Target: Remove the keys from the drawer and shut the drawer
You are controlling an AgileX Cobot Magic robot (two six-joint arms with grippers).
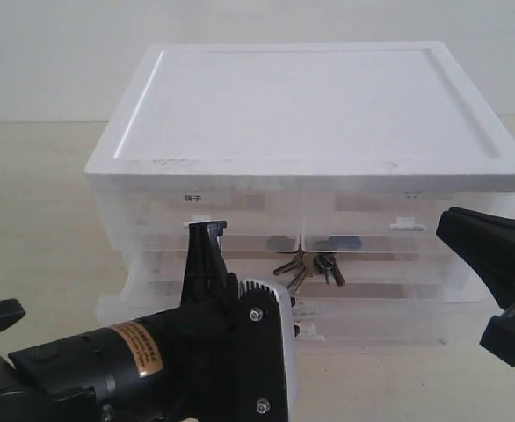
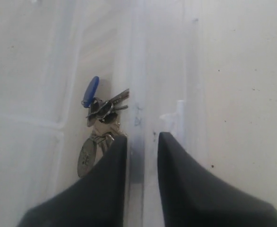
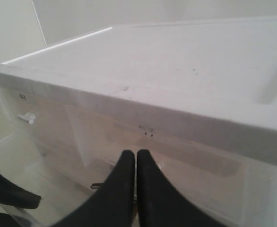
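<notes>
The keys (image 1: 310, 268) lie loose on the floor of the bottom drawer (image 1: 389, 323), which stands pulled out from the see-through plastic cabinet (image 1: 310, 105) on the tabletop (image 1: 38, 220). They sit near the middle of the drawer, close under the 2 small upper drawers. From above you can pick out the blue fob (image 2: 90, 91) at one end of the bunch, the silver blades fanned beside it, and a round metal tag (image 2: 86, 158) at the other end.

The left hand (image 2: 142, 137) hangs over the drawer's front edge with its 2 black fingers (image 2: 108, 189) spread a little, only a narrow gap between them. The drawer's front wall runs through that gap, so 1 finger is on the inside, just beside the keys, and 1 is on the outside, near the small white handle (image 2: 178, 116). I cannot tell whether either finger presses on the wall. It holds nothing.

The right hand (image 3: 136, 153) is out in front of the cabinet on the other side, fingers pressed together, pinching nothing, well apart from the keys.
</notes>
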